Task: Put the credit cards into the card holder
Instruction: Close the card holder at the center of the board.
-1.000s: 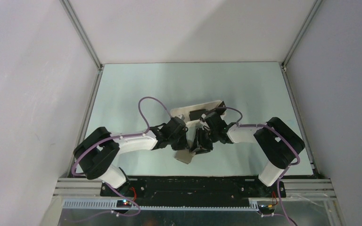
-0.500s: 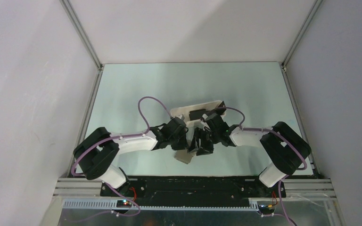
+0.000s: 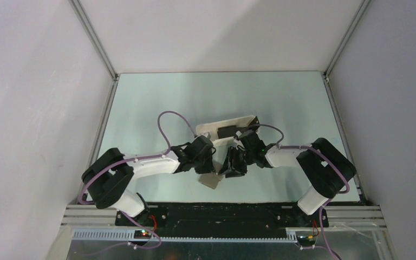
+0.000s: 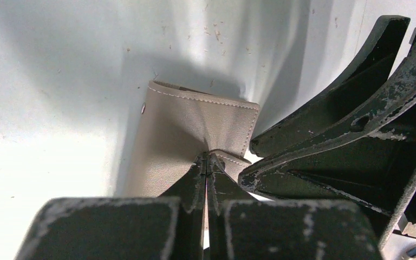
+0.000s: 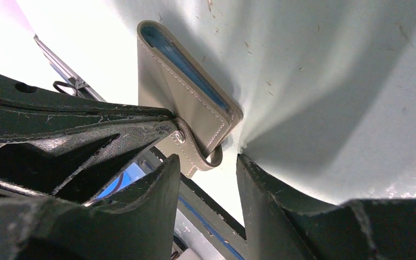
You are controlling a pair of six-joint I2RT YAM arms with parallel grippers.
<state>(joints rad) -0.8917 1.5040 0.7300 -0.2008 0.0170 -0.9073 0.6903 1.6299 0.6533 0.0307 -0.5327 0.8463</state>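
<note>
At the near middle of the desk [image 3: 292, 103], just this side of the white tray [image 3: 208, 129] with a dark credit card [image 3: 227, 131], the card holder [image 5: 184, 92] sits folded; our left fingers [image 4: 206, 162] pinch its edge; our right fingers [image 5: 160, 184] spread around its tab [image 5: 203, 154]; opening it, we judge, means gripping that tab next; room between fingers is scant.

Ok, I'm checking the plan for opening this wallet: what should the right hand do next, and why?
Probably close the right hand on the tab: it is open around the tab, while the left hand pinches the shut wallet.
</note>
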